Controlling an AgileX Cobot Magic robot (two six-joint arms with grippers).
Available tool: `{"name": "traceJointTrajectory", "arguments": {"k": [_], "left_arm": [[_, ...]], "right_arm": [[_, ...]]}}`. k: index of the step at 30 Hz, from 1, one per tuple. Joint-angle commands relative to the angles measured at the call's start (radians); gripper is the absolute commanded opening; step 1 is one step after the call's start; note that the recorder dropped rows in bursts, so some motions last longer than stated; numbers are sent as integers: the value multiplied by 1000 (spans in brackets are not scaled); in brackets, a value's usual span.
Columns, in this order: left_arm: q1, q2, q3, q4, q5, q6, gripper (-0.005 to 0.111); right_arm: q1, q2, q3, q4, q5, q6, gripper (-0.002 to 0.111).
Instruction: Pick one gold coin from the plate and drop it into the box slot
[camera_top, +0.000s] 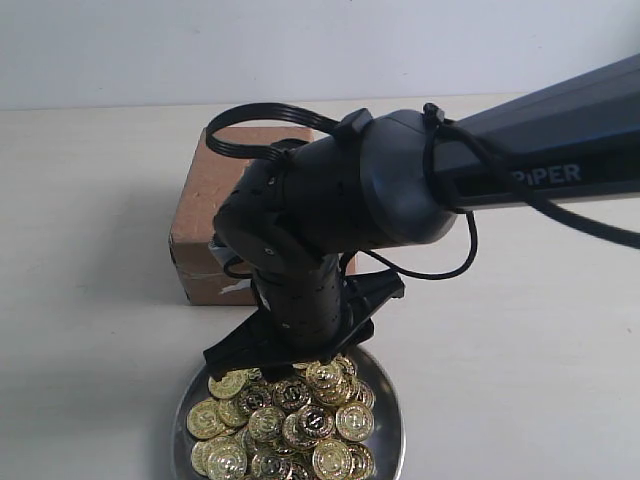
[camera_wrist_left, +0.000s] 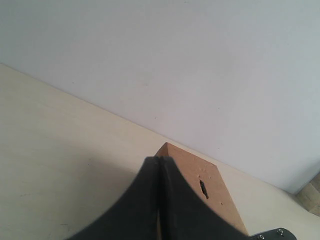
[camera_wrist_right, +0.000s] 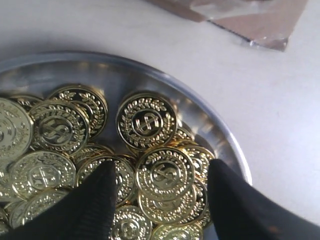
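The right gripper (camera_wrist_right: 161, 172) hung open over coins (camera_top: 290, 420) on the plate (camera_top: 393, 432) — holding none. The left gripper (camera_wrist_left: 158, 161), pinched shut and empty, pointed at the box (camera_top: 205, 215) and slot (camera_wrist_left: 203, 188) — nearer the desk's wall edge.

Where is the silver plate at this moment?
In the exterior view the plate sits at the bottom centre, nearer the camera than the box, under the open right hand.

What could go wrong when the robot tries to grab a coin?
The coins lie piled and overlapping between the open right fingers, so they might pinch two at once, or a flat shiny one could slip out. The slot in the box is narrow, so a tilted coin may miss it.
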Motion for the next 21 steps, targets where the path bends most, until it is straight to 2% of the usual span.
{"name": "traceJointTrajectory", "arguments": {"k": [1,21], "left_arm": [[-7,5,-9,6,-2,5,0],[-7,5,-9,6,-2,5,0]], "right_arm": [[-2,-2,-4,-2,17,-1,53],[-2,2,-4,-29,-15,18,53]]}}
